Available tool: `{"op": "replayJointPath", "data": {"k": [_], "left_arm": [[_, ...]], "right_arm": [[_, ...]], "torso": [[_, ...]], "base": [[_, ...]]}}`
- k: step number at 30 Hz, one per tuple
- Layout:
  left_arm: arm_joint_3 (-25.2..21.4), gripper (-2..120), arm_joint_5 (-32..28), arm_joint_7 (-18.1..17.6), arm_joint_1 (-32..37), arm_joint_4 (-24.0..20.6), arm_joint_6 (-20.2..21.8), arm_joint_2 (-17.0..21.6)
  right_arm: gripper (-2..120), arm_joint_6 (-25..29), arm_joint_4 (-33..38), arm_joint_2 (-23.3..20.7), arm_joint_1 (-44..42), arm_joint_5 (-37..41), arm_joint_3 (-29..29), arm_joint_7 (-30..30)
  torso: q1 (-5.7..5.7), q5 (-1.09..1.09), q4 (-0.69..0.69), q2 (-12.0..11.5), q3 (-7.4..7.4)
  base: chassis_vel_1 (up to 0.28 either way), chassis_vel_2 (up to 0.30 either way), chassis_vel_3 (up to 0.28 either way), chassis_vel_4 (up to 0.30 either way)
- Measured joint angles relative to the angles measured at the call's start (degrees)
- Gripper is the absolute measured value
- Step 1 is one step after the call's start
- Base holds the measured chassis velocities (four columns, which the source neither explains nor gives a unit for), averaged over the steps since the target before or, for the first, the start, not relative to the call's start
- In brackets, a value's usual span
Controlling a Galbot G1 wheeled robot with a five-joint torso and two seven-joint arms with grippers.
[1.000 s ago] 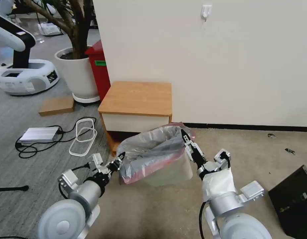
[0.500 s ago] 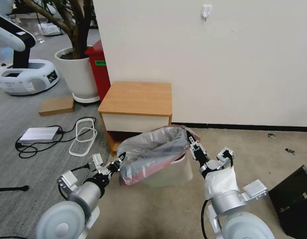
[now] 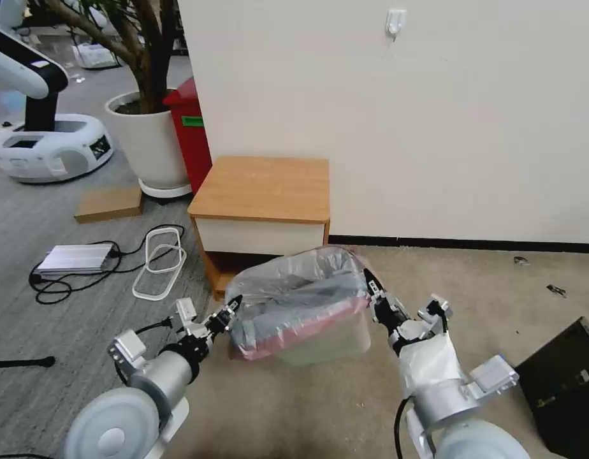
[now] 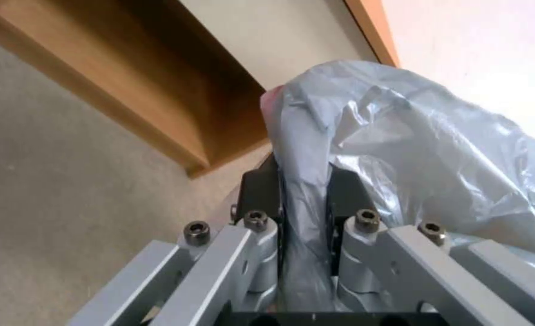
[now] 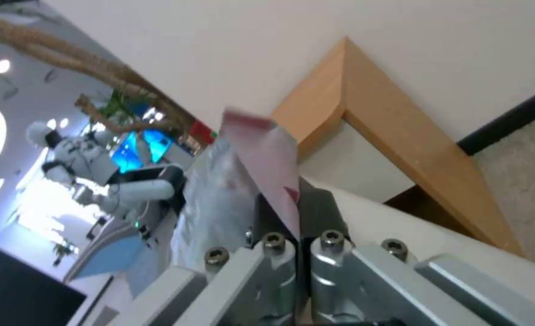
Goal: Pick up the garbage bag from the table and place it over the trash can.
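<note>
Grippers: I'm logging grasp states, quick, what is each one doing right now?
Left gripper: closed on the garbage bag, pinching a bunched fold.
Right gripper: closed on the bag's pinkish rim at the trash can.

**A:** What does the robot's body look like?

**B:** Two arms of silver-grey metal, each ending nearest the head camera in a large, round, pale grey joint housing. The left gripper (image 3: 233,301) has slim black fingers (image 4: 258,190) on angled silver linkage bars fastened with dark hex-socket screws.

**A:** And the other arm?

**B:** The right gripper (image 3: 369,279) is built the same way: black fingers (image 5: 322,213), silver bars, a row of socket screws behind them. White cloth-like wrapping covers the wrist behind it. Black cables run along both forearms, with small boxy silver brackets at the wrists.
</note>
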Motion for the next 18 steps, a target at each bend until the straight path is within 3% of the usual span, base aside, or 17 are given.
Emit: {"op": "replayJointPath", "data": {"k": [5, 18], "left_arm": [[-0.99, 9, -2.28, -0.06, 0.36, -0.68, 0.39, 0.61], [-2.21, 9, -5.46, -0.07, 0.64, -1.71, 0.92, 1.37]], "right_arm": [[0, 0.59, -4.12, -0.41, 2.01, -3.67, 0.18, -4.12], [0, 2.13, -7.76, -1.79, 3.71, -8.37, 1.18, -7.90]], "torso": [[0.00, 0.00, 0.00, 0.00, 0.00], [0.00, 0.00, 0.00, 0.00, 0.00]], "base": [[0.000, 0.000, 0.000, 0.000], [0.000, 0.000, 0.000, 0.000]]}}
